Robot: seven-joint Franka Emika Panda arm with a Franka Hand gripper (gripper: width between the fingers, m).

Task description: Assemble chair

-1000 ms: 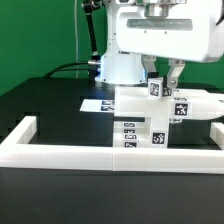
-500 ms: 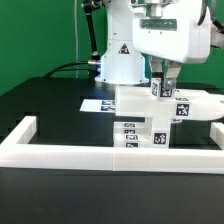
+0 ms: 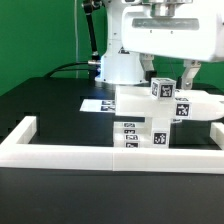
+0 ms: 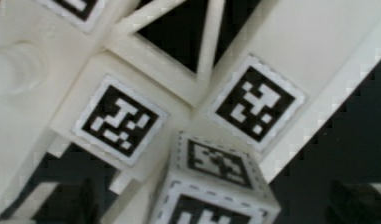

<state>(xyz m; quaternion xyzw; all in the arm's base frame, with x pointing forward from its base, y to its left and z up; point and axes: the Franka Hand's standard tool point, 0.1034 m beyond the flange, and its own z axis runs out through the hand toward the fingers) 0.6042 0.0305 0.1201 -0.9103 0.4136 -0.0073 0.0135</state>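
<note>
The chair (image 3: 150, 122) is a white blocky assembly with black-and-white tags, standing just behind the white border frame (image 3: 110, 152). A small tagged block (image 3: 160, 87) sits on its top. My gripper (image 3: 170, 78) hangs over that block. Its fingers (image 3: 190, 76) stand apart on either side of the block and do not touch it. In the wrist view the same block (image 4: 213, 185) is at the bottom centre, with larger tagged faces of the chair (image 4: 125, 118) behind it. The gripper (image 4: 201, 208) shows only as dark fingertips (image 4: 356, 200) at the two lower corners.
The marker board (image 3: 98, 103) lies flat on the black table behind the chair, toward the exterior view's left. The arm's white base (image 3: 120, 62) stands at the back. A long white chair part (image 3: 205, 106) sticks out toward the exterior view's right.
The fingers were closed on the small top block. They have now spread apart and let it go. The hand has shifted slightly toward the exterior view's right.
</note>
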